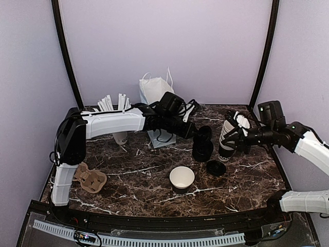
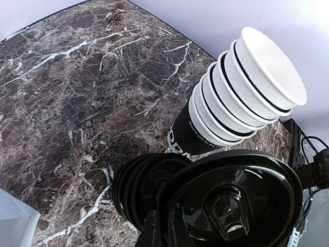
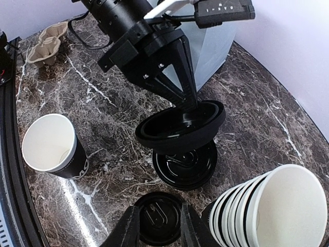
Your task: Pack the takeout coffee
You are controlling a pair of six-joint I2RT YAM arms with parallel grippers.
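Showing partial "ODM" lettering (image 2: 180, 147), cup stack (image 2: 247, 87) behind gripped lid (image 2: 231, 200)

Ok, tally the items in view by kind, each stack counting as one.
Single round black plastic lids: 2
Stack of black lids: 1
Stack of white-rimmed paper cups: 1
Open dark paper cup: 1
White paper bag: 1
Brown cardboard cup carrier: 1
Cup of white paper packets: 1
Total: 8

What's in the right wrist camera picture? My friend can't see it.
The left gripper pinches a tilted black lid above a pile of lids on a marble table. An open paper cup stands left; stacked cups lean bottom right.
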